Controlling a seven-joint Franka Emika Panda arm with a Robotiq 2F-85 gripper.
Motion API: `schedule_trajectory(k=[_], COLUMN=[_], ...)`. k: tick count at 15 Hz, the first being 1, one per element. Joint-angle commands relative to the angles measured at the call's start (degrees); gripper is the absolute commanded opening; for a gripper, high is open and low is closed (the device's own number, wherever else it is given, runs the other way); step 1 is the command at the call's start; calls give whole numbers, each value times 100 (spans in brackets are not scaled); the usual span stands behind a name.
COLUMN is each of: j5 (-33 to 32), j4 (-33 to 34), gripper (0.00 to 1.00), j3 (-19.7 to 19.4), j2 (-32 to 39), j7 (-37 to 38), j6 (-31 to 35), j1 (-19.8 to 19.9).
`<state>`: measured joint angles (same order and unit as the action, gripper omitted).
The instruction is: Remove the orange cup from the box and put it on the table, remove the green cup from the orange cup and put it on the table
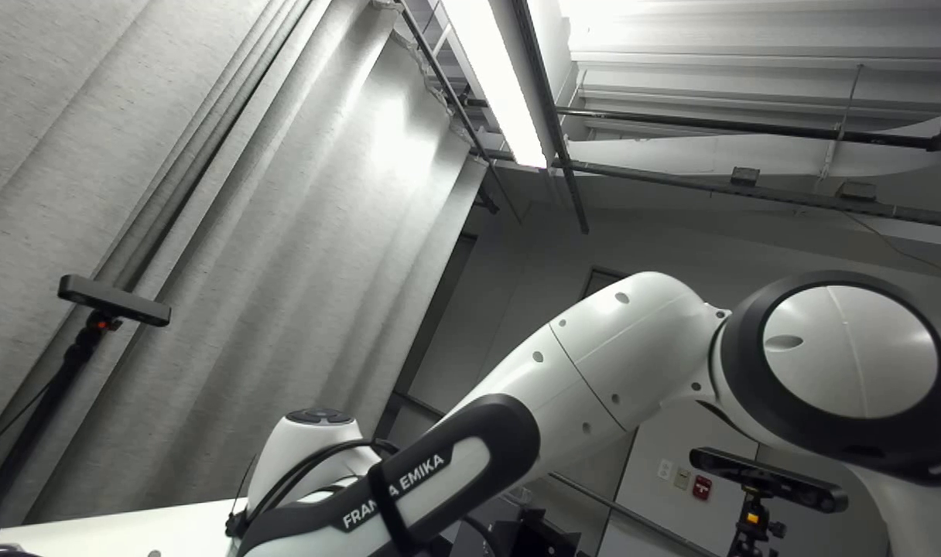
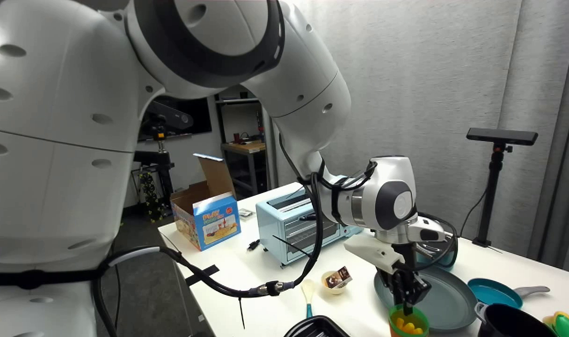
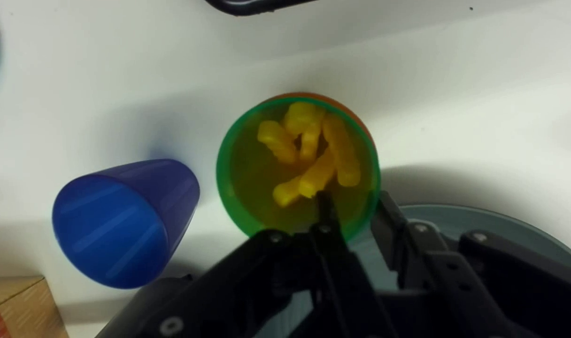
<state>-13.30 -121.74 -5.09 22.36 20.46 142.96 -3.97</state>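
- Note gripper (image 3: 354,202) astride the rim of the green cup (image 3: 255,173), with one finger inside, one outside, and a visible gap between. Rate as partly parted; cannot tell whether pressing on the cup wall.
- Find green cup nested in the orange cup (image 2: 395,332), not yet separated, with several yellow pieces (image 3: 344,159) inside.
- Find orange cup out of any box, just beside the grey plate (image 2: 448,299), over the table (image 2: 237,267). Cannot confirm contact with the tabletop: base out of view.
- Locate box (image 2: 216,229) with raised flap near the table's edge, well apart from both cups.
- Note cardboard corner (image 3: 22,300) in the wrist view; cannot tell whether part of a second box.
- Judge removal from the box done, and placement of the orange cup on the table likely done.
- List as outstanding: lifting the green cup clear, preferably without spilling the yellow pieces, then setting down on the table and letting go.
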Motion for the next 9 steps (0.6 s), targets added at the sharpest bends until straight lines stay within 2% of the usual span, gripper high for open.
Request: schedule_trajectory(k=[1,9], j5=[118,-55], j4=[-37,-99], gripper=[0,1], j3=[-45,-158], j2=[-62,-165], j7=[-43,212], j6=[120,95], j1=[-2,-130])
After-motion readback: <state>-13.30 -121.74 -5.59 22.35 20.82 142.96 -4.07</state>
